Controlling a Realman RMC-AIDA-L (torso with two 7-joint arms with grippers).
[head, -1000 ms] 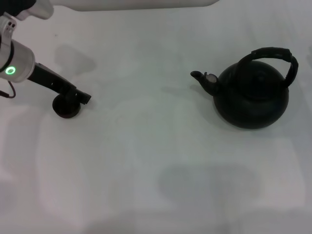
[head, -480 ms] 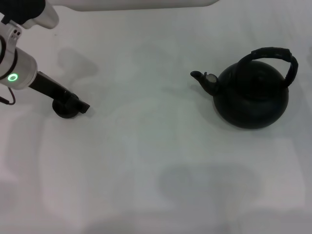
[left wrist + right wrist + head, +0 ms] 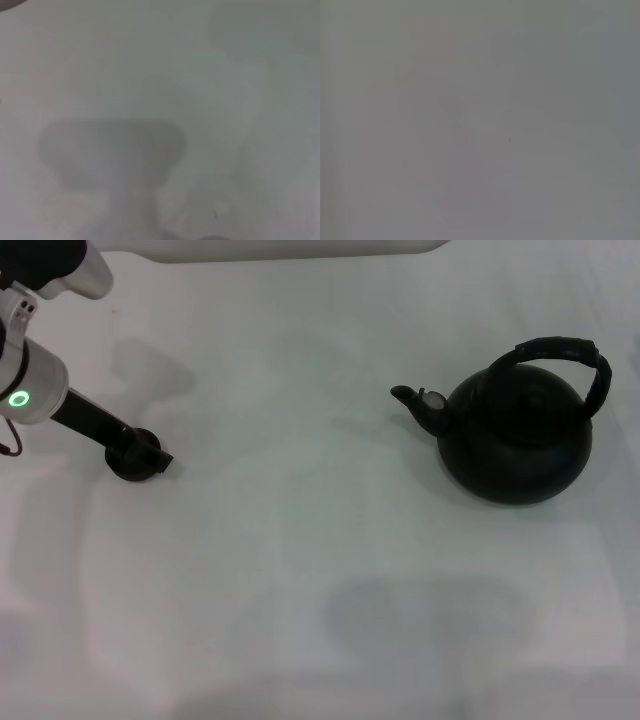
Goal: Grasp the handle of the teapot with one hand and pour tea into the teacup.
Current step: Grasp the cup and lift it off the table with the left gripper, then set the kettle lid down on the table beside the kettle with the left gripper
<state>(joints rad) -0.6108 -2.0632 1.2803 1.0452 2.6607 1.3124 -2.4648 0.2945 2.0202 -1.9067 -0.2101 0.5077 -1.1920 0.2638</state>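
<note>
The teapot (image 3: 515, 440) stands on the white table at the right in the head view, its short spout (image 3: 412, 400) pointing left. The handle (image 3: 560, 348), a thick black arch, rises over the pot with nothing touching it. The teacup (image 3: 128, 465), small and black, sits at the far left. My left gripper (image 3: 158, 457) reaches down from the upper left and lies right over the cup, hiding part of it. I cannot tell whether it grips the cup. The right gripper is out of view. Both wrist views show only bare table.
The white table (image 3: 320, 570) stretches between cup and teapot, with soft shadows near the front. A white edge (image 3: 280, 250) runs along the back.
My left arm has drawn back to the left, and its black tip has slid left across the teacup. The cup has barely shifted. The teapot has not moved.
</note>
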